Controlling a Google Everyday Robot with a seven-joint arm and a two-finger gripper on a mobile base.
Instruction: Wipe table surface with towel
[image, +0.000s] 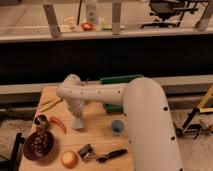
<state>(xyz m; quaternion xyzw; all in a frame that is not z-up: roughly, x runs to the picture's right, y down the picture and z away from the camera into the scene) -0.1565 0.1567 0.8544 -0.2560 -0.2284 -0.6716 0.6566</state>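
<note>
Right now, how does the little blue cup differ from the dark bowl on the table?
The blue cup is small and pale; the bowl is wider and dark purple. The bowl holds dark fruit; the cup's contents are hidden. The cup stands right of the gripper, which hangs over the table; the bowl sits front left. Both are upright.

I can read no words, numbers, labels or brands here. My gripper (78, 123) points down at the wooden table (101, 141), and the blue cup (116, 127) just to its right shows no legible marking. On the upright boards (51, 20) on the ledge far beyond my gripper I cannot make out any writing.
</note>
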